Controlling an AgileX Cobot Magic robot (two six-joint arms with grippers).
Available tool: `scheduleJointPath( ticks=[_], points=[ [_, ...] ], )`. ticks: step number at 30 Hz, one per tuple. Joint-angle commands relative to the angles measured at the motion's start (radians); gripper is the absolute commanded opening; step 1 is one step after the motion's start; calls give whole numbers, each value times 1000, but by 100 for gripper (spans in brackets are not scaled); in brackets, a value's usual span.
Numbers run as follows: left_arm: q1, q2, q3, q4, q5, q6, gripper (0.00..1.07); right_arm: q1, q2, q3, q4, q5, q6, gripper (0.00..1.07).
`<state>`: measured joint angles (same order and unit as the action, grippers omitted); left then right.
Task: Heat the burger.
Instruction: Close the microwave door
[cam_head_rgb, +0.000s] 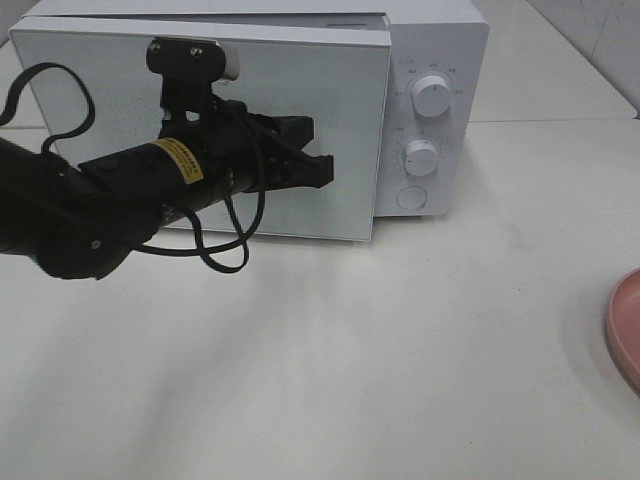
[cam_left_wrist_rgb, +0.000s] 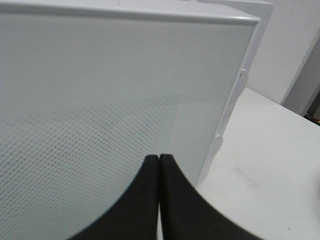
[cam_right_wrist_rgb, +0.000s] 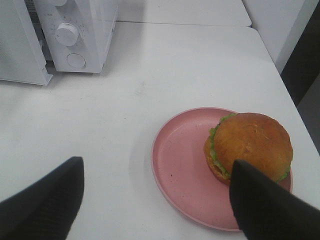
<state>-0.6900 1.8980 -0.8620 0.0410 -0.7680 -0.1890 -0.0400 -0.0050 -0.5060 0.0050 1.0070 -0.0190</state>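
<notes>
A white microwave oven (cam_head_rgb: 430, 60) stood at the top of the exterior high frame on a white table (cam_head_rgb: 350, 370), its frosted glass door (cam_head_rgb: 300, 110) swung slightly out from the body at the side next to the control panel. On that panel, at the upper right of centre, two round knobs sat one above the other — the upper knob (cam_head_rgb: 432, 95) and the lower knob (cam_head_rgb: 422, 157) — with a round button (cam_head_rgb: 411, 198) beneath them.

The left gripper (cam_head_rgb: 318, 165) reached in from the left edge of that frame and hung in front of the door, about mid-height. In the left wrist view its fingers (cam_left_wrist_rgb: 172, 200) were pressed flat together with nothing between them, their tips close to the dotted glass; whether they touched it could not be told.

The burger (cam_right_wrist_rgb: 248, 145) lay on the far-right part of a round pink plate (cam_right_wrist_rgb: 180, 165), low and right in the right wrist view, well apart from the oven. Only the plate's rim showed at the right edge of the exterior high frame.

The right gripper (cam_right_wrist_rgb: 155, 200) hovered above the table with its fingers (cam_right_wrist_rgb: 45, 207) spread wide — one finger overlapped the burger's near edge in the picture, gripping nothing.
</notes>
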Motion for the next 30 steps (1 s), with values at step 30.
scheduleJointPath(
  ticks=[30],
  points=[
    [66, 184, -347, -104, 94, 42, 0, -6, -26, 5, 2, -14, 9, 76]
  ],
)
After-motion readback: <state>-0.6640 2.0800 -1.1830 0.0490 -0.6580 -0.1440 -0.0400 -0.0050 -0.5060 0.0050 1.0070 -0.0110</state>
